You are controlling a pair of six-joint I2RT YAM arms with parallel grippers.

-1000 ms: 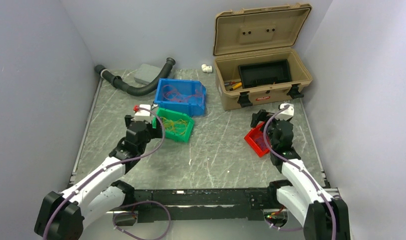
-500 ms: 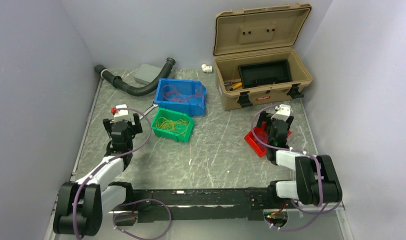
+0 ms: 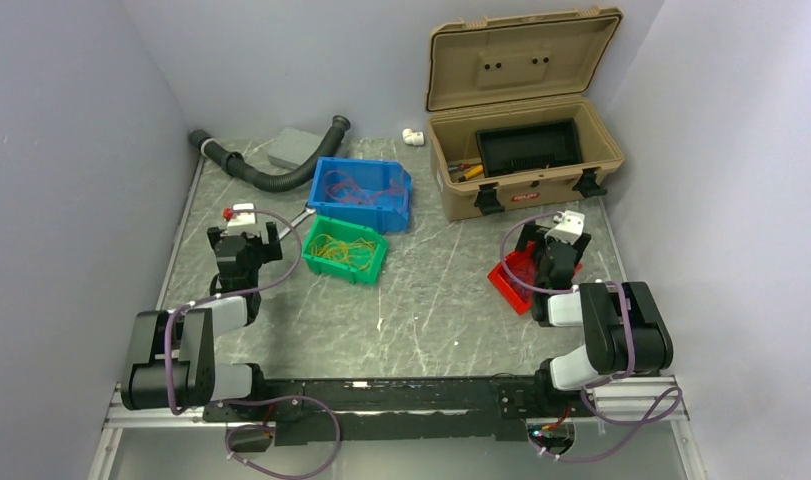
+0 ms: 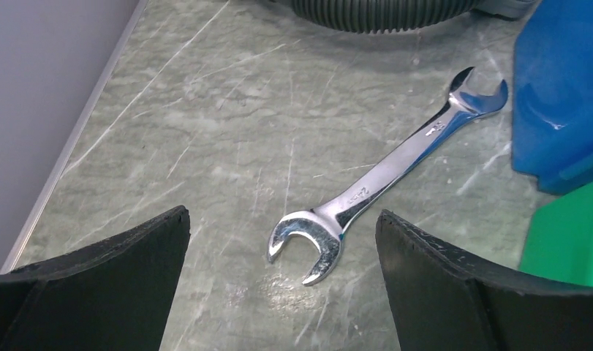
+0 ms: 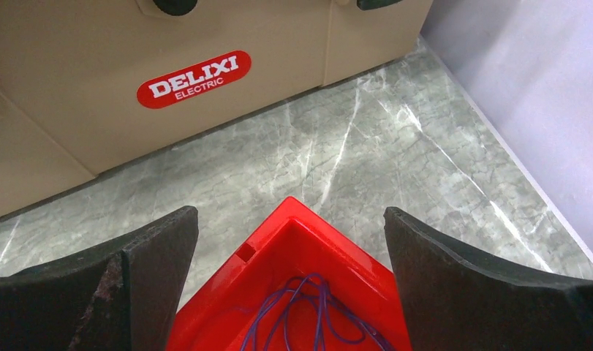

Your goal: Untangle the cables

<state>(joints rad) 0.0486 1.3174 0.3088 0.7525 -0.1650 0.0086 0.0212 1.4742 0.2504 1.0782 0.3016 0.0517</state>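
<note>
The cables (image 3: 343,250) lie in three bins by colour: a yellow bunch in the green bin (image 3: 373,264), red strands in the blue bin (image 3: 369,218) behind it, and purple loops in the red bin (image 5: 293,223) over on the right. No loose strands show on the tabletop (image 3: 431,300), so the sorting looks largely done. What may remain is loosening the loops inside each bin.

The left end effector (image 4: 282,216) is spread wide and holds nothing, hanging over a wrench (image 4: 381,183) beside the blue and green bins. The right end effector (image 5: 289,212) is likewise spread and empty, above the far corner of the red bin, near the tan tool case (image 3: 526,150).

From above, the right arm covers much of the red bin, and the right wrist view cuts off its near part. The strands are too fine to tell whether any are knotted.
</note>
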